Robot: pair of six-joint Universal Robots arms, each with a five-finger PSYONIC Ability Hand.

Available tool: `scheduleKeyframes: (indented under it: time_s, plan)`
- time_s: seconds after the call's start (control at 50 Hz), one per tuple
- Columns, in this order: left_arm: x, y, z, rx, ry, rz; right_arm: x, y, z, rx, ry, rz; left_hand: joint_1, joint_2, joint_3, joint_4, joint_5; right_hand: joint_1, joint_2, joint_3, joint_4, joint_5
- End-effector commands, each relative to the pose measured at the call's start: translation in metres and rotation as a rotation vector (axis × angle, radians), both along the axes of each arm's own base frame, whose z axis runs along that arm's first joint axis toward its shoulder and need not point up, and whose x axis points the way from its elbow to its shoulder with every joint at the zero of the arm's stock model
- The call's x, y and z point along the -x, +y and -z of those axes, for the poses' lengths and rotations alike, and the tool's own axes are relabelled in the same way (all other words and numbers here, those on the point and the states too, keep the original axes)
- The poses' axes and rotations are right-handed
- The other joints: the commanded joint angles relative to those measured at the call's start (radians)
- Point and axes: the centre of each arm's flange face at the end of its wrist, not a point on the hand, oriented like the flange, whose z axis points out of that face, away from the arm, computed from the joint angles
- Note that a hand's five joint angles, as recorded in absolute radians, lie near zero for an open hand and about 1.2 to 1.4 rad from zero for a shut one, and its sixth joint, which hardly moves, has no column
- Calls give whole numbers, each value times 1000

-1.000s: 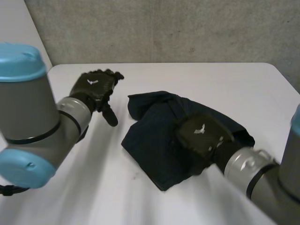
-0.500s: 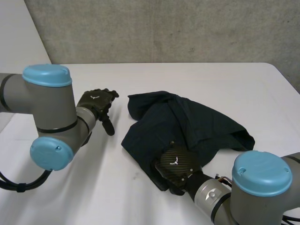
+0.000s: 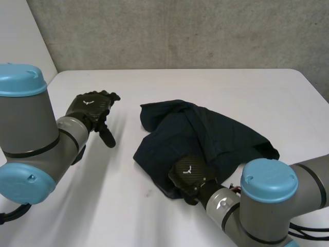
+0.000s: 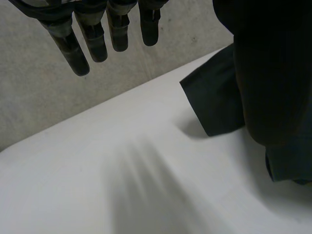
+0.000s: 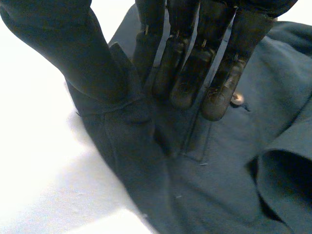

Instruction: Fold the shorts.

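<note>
The dark navy shorts (image 3: 205,131) lie crumpled in the middle of the white table (image 3: 241,85). My right hand (image 3: 189,175) is at their near edge, with its fingers (image 5: 195,73) curled against the thumb and a ridge of the cloth (image 5: 131,122) pinched between them. A small button (image 5: 237,99) shows just past the fingertips. My left hand (image 3: 91,105) hovers over bare table to the left of the shorts, apart from them, its fingers (image 4: 97,39) straight and holding nothing. One corner of the shorts (image 4: 214,105) lies to the right of those fingers.
A grey concrete wall (image 3: 180,31) runs behind the table's far edge. Bare tabletop (image 3: 118,206) stretches to the left of the shorts and in front of them. My right arm's blue-capped joint (image 3: 268,180) stands close to the near right side of the shorts.
My right hand slid from the middle of the shorts to their near edge and closed its fingers on the cloth. My left arm swung about, its hand ending a little further left, still open.
</note>
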Motion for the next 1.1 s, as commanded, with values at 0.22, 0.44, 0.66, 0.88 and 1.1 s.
scheduleKeyframes:
  time_s: [0.22,0.44,0.66,0.88,1.1]
  plan:
    - [-48,-11,-50,132,55,-142,-57,-12,-165,208,-413,-52,56,38,40,38,21,447,227,211,209,268]
    - [-61,-4,-73,192,93,-122,21,-52,-290,355,-810,339,56,38,40,38,21,447,227,211,209,268]
    - [-49,7,-64,162,88,-74,130,-131,-166,144,-497,848,50,32,34,33,15,447,227,211,209,268]
    - [-21,25,-42,95,65,26,161,-140,-80,-40,-298,820,50,32,34,33,15,-556,-776,-792,-794,-735]
    - [-20,26,-43,103,72,30,80,-43,-113,60,-168,130,50,32,34,33,15,-491,-711,-727,-730,-671]
